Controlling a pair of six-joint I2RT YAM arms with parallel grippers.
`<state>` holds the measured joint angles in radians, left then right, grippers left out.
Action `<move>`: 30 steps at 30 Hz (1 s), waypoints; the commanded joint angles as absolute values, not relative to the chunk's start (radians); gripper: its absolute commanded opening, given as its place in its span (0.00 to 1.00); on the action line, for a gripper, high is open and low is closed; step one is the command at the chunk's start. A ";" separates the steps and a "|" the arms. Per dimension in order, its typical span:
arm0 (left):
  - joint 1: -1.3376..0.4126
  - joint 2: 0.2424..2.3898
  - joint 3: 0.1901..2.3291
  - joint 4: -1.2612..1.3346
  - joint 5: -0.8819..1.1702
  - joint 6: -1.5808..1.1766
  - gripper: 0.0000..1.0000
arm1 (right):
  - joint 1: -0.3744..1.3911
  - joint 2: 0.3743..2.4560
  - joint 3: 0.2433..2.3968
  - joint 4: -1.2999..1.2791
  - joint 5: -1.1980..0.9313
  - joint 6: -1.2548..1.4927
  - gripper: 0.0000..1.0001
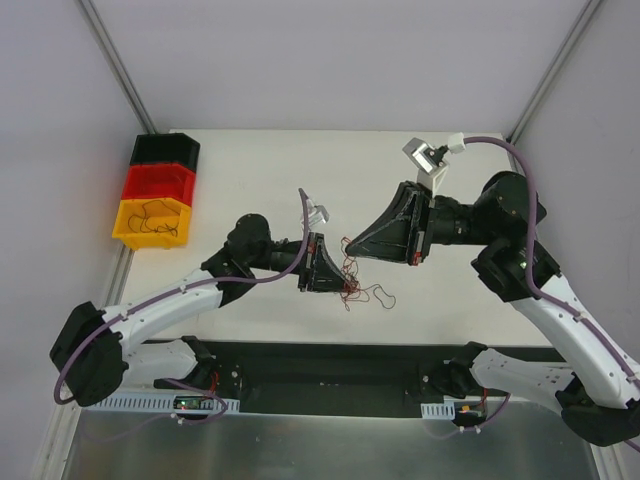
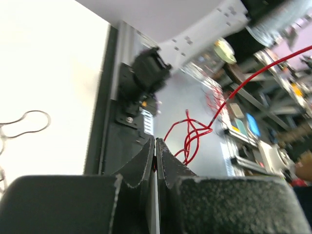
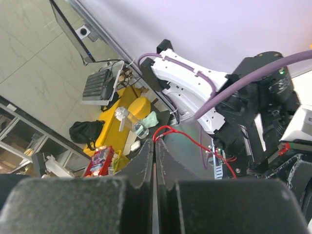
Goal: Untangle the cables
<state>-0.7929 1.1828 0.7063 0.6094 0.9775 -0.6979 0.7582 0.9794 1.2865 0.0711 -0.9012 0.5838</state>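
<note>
The cables [image 1: 354, 278] are a small tangle of thin red, brown and black wires on the white table, between the two grippers. My left gripper [image 1: 336, 274] is shut on a red cable [image 2: 192, 134], which knots just past its fingertips [image 2: 155, 144] and runs up to the right. My right gripper [image 1: 347, 243] is also shut on a red cable [image 3: 168, 129], which loops at the tips of its closed gripper [image 3: 155, 144] and trails down right. Both grippers hold the wires well above the table. A loose brown loop [image 1: 381, 296] lies to the right of the tangle and also shows in the left wrist view [image 2: 28, 123].
Stacked black, red and yellow bins [image 1: 158, 190] stand at the table's far left; the yellow one holds a few thin wires [image 1: 155, 220]. The table's near edge is a black strip [image 1: 330, 365] with the arm bases.
</note>
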 commanded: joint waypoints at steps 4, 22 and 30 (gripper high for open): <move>-0.802 1.048 0.661 0.238 0.525 -0.423 0.00 | 0.761 0.954 1.475 -0.185 -0.661 0.335 0.01; -0.762 0.938 0.405 0.005 0.020 -0.524 0.00 | 0.726 1.104 1.936 -0.423 -0.330 0.006 0.00; -0.651 0.631 0.471 -0.314 -0.143 -0.603 0.00 | 0.716 1.108 1.604 -0.244 -0.399 0.104 0.00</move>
